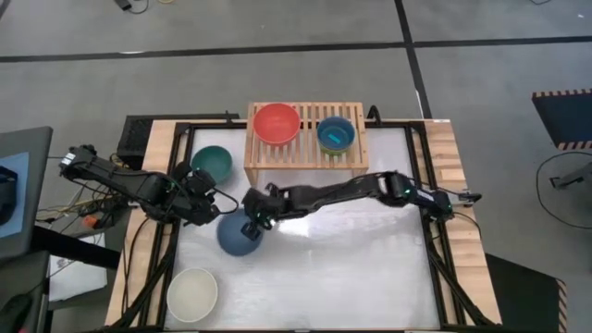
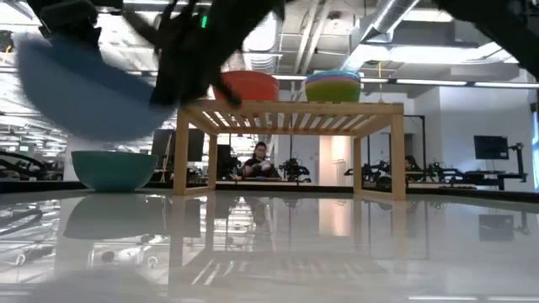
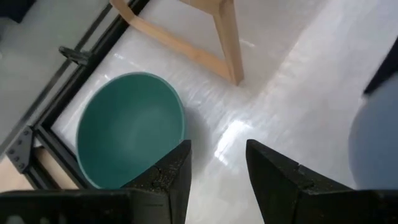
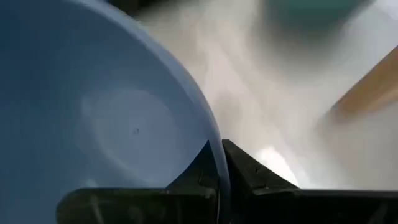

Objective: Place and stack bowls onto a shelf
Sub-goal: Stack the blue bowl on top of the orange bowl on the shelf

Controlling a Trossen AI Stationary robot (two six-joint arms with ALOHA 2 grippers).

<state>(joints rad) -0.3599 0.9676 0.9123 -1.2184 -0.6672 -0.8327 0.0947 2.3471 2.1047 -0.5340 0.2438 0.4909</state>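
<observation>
My right gripper (image 1: 256, 220) is shut on the slate blue bowl (image 1: 240, 238), left of the table's middle. In the low view this bowl (image 2: 84, 93) hangs tilted, clear of the table. My left gripper (image 1: 208, 205) is open and empty, just left of the blue bowl and near the dark green bowl (image 1: 211, 164), which rests on its base left of the shelf (image 1: 305, 159). On the shelf stand a red bowl (image 1: 277, 123) and a stack of bowls with a cyan one on top (image 1: 336, 135). A cream white bowl (image 1: 192, 294) sits at the near left. My right gripper pinches the slate blue bowl's rim (image 4: 214, 180), with one finger (image 4: 196, 171) inside the bowl and the other finger (image 4: 249, 171) outside. The arm reaches in from the table's right. The bowl is lifted clear of the table and hangs tilted.
The shelf stands at the table's far edge, its legs (image 2: 192, 151) on the white tabletop. A black frame rail (image 3: 68, 93) runs along the table's left side beside the green bowl. People sit in the room behind the table (image 2: 257, 160).
</observation>
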